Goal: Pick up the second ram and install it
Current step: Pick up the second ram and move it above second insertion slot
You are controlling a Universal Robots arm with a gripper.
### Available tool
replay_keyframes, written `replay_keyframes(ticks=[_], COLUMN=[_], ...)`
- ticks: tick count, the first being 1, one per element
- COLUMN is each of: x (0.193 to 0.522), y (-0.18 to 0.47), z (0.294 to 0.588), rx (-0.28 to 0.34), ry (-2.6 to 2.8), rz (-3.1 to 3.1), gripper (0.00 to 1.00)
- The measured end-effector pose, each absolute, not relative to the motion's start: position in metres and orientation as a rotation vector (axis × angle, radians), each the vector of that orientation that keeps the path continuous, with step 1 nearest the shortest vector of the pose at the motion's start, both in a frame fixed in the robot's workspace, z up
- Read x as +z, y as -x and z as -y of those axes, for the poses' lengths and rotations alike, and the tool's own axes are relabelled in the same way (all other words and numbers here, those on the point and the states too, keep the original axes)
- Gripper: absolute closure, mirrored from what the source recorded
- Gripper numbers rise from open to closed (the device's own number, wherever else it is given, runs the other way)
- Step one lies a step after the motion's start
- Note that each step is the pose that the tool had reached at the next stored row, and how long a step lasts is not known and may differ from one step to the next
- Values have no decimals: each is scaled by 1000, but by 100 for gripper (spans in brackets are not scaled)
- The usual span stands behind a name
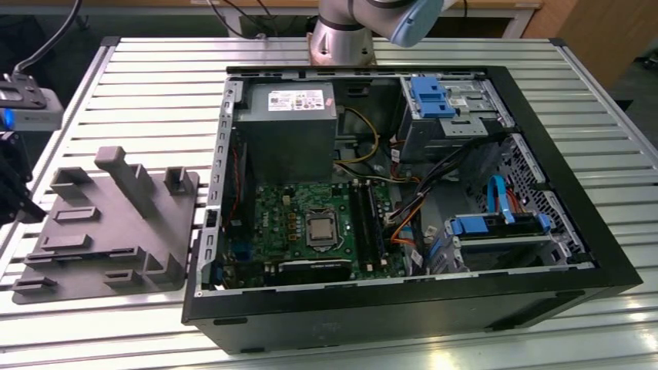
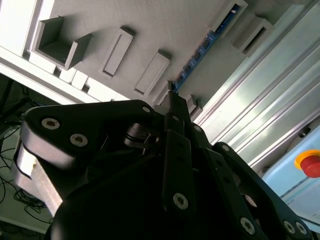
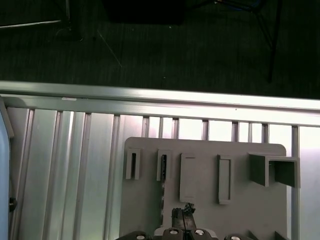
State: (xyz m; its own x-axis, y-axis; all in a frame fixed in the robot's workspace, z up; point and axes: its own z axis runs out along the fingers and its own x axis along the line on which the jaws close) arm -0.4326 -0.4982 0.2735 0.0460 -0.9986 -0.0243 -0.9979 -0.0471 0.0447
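Shows the gripper [image 3: 184, 217] clenched on nothing above the grey tray [image 3: 240, 220] on the desk [image 3: 60, 175], the second ram [image 2: 202, 48] standing on edge in the tray below its tips.

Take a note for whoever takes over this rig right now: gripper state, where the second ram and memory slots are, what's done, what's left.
Gripper: over the grey tray in the first wrist view; shut on nothing.
Second ram: on edge in the tray, below the gripper's tip in the second wrist view; no contact.
Memory slots: on the motherboard inside the open case.
Done: gripper above the ram. Left: pick up, install.
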Motion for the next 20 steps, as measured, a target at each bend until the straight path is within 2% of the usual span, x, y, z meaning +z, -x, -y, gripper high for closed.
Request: replay_keyframes(ticks=[20], x=[267], y=[433], z=[499], rx=[-76], ry=[-2261], rz=[2158], gripper=[89])
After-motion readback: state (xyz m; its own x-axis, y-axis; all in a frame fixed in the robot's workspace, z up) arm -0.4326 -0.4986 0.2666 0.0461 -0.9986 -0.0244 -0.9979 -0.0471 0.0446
